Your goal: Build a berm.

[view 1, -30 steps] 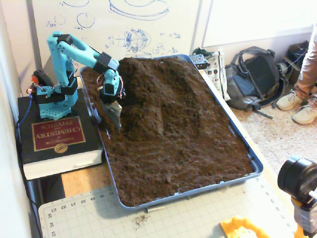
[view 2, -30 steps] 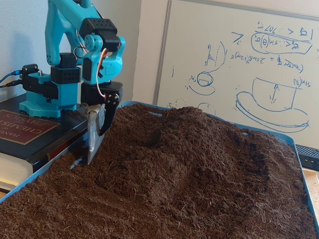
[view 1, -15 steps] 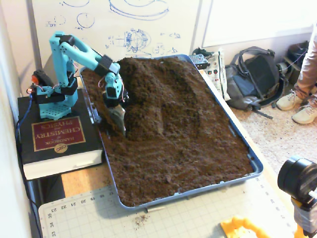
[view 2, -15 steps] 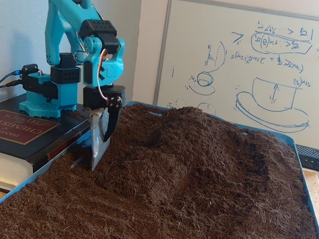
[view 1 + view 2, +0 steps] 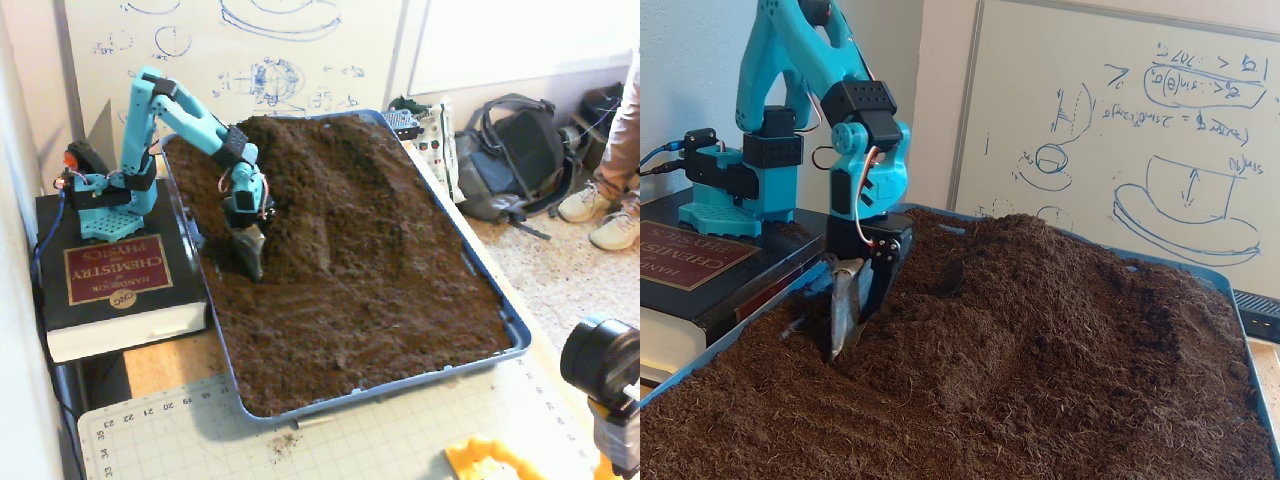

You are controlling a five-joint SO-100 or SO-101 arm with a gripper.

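Note:
A blue tray (image 5: 513, 325) is filled with dark brown soil. The berm (image 5: 302, 236) is a raised ridge running from the big heap at the tray's far end toward the middle; its slope also shows in another fixed view (image 5: 970, 340). My teal arm reaches from the left. The gripper (image 5: 250, 260) (image 5: 852, 330) points down at the berm's left flank. A flat metal blade (image 5: 844, 305) runs along its jaws, with the black finger folded against it. The blade tip is sunk in the soil.
The arm's base stands on a thick book (image 5: 115, 275) left of the tray. A green cutting mat (image 5: 350, 440) lies in front, with a camera (image 5: 603, 362) and a yellow object (image 5: 490, 462) at the front right. A backpack (image 5: 515, 160) and a person's shoes are on the floor at the right.
The arm has stretched out from the tray's left rim toward the ridge. The blade has dropped and its tip has gone into the soil at the berm's foot.

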